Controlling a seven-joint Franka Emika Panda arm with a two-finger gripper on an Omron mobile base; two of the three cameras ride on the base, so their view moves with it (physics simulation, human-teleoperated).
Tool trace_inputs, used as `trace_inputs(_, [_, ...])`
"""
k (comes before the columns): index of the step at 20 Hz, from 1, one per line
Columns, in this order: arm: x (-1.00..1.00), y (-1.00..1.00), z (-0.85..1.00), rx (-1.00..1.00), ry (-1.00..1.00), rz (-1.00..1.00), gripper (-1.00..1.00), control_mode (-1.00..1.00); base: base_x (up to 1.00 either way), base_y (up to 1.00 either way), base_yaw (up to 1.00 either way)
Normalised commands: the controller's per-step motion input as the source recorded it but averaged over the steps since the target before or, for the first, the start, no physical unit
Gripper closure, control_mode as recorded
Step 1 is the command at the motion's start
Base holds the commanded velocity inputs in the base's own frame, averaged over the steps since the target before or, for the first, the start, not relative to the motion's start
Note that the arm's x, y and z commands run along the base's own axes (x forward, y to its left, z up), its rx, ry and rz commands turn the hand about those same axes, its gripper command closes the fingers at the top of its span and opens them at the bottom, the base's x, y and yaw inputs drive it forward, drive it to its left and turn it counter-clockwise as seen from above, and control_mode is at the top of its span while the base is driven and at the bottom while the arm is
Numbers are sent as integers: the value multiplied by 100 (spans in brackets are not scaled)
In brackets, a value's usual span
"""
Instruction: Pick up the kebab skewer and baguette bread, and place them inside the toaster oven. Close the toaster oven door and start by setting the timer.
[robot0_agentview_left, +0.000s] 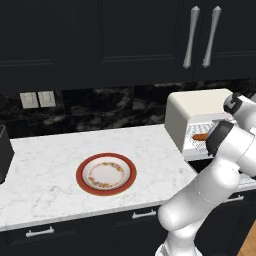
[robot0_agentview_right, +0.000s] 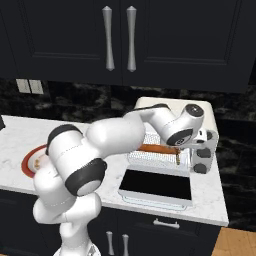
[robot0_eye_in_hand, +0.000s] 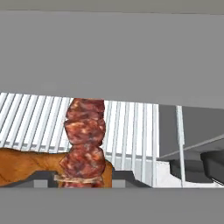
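The cream toaster oven (robot0_agentview_right: 150, 106) stands on the counter with its door (robot0_agentview_right: 157, 184) folded down flat and open. The orange-brown baguette bread (robot0_agentview_right: 156, 148) lies on the wire rack (robot0_eye_in_hand: 131, 127) inside and is also seen from the left (robot0_agentview_left: 200, 136). My gripper (robot0_agentview_right: 186, 152) reaches into the oven mouth at the right, shut on the kebab skewer (robot0_eye_in_hand: 85, 140). The skewer's reddish meat chunks stand just over the rack, beside the baguette's end (robot0_eye_in_hand: 26, 166). From the right base the skewer (robot0_agentview_right: 178, 157) looks like a short dark stick near the rack's right edge.
An empty red-rimmed plate (robot0_agentview_left: 106, 174) sits mid-counter on white marble. A dark slot toaster (robot0_agentview_left: 4, 152) is at the far left edge. Dark oven knobs (robot0_eye_in_hand: 189, 169) lie right of the rack. Black cabinets with silver handles (robot0_agentview_right: 119, 37) hang overhead.
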Motion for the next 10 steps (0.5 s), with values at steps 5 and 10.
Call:
trace_inputs(5, [-12, -22, -26, -1, -14, -1, 100, -100, 0, 0, 0])
trace_inputs(10, [0, 0, -29, -1, -13, -5, 100, -100, 0, 0, 0])
